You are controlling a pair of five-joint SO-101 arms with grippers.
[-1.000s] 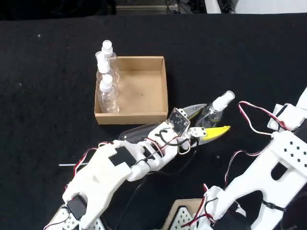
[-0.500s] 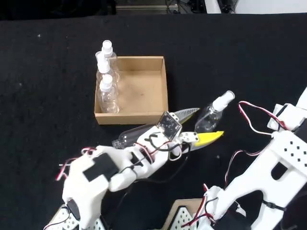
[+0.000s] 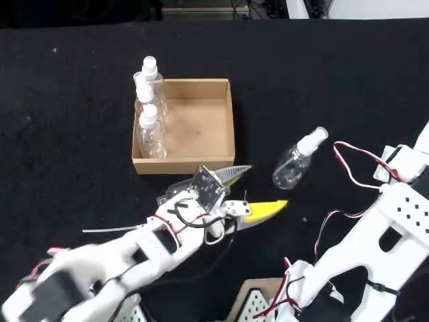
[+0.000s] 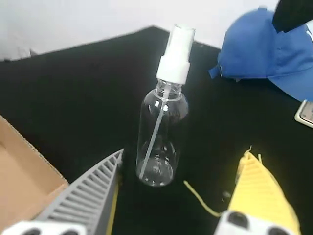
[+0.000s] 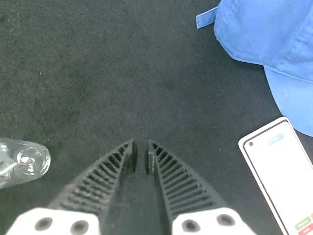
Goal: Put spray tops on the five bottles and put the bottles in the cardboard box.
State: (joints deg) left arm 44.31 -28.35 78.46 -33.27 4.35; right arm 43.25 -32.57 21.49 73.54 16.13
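Your cardboard box (image 3: 181,165) holds three capped bottles (image 3: 151,131) along its left wall. Your left gripper (image 3: 268,185), jaws spread, has withdrawn near-left from the fourth bottle (image 3: 293,168), which rests right of the box. Your right gripper (image 5: 140,145) has its jaws pressed together.

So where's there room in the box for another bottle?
The cardboard box is bare across its middle and right side. Its left wall is crowded with three bottles in a row. The black table between box and lone bottle is free too.
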